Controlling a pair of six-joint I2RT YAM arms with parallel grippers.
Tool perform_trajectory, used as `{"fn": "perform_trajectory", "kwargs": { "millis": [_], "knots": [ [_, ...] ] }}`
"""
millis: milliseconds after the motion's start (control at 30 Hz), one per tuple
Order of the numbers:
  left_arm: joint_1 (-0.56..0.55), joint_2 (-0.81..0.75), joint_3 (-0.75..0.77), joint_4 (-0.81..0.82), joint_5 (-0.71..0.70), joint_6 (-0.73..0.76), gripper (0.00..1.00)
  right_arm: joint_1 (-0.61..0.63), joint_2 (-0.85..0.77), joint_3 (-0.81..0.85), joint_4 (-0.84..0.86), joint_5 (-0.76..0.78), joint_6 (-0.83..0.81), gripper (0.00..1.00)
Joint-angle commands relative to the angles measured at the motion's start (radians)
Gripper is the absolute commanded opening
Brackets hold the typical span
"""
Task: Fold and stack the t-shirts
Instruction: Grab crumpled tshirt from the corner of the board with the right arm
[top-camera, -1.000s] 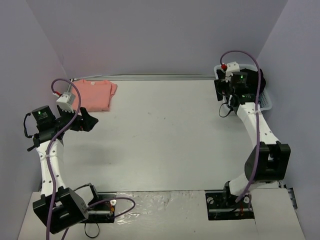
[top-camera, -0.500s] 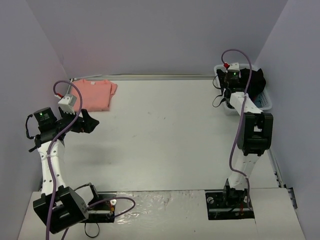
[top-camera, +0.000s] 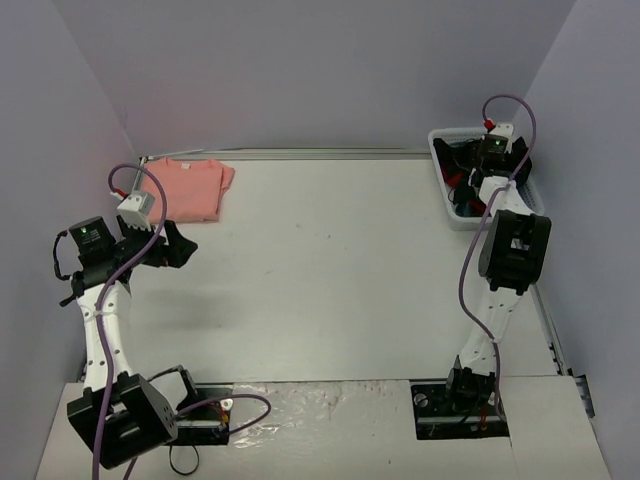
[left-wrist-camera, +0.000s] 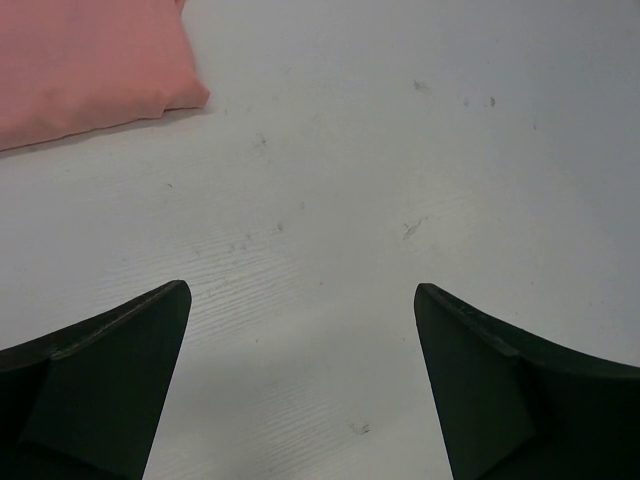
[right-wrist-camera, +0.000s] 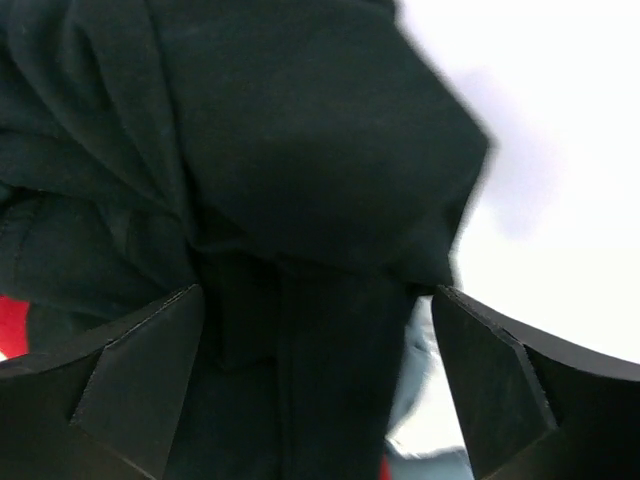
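White tabletop (top-camera: 330, 270) w/ pink tee (top-camera: 187, 188) far-left, lilac walls (top-camera: 300, 70) all round.

White table (top-camera: 330, 270); pink tee (top-camera: 190, 188) (folded); bin (top-camera: 444, 185)

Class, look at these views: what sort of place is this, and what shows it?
Likely a robot test cell: a left arm and right arm mounted at the edge of a white table, with plain walls boxing it in.
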Motion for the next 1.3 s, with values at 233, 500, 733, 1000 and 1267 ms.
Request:
{"fn": "perform_trajectory", "kwargs": {
  "millis": [233,500,733,1000,1267],
  "knots": [
    [0.009,-0.008,0.003,0.027,-0.017,0.051,0.94,-0.008,0.171,0.259,-0.188,-0.14,0.111,0.05],
    [0.011,0.0,0.0,0.029,-0.007,0.061,0.94,-0.008,0.135,0.172,-0.17,-0.15,0.101,0.0],
    [0.009,-0.011,-0.001,0.026,0.018,0.065,0.94,0.018,0.007,0.011,-0.068,-0.109,0.075,0.0],
    [0.009,-0.021,0.002,0.02,0.03,0.065,0.94,0.099,-0.172,-0.173,0.079,-0.019,0.016,0.0],
    [0.009,-0.034,0.002,0.013,0.038,0.067,0.94,0.157,-0.261,-0.196,0.117,0.069,-0.02,0.0]
  ]
}}
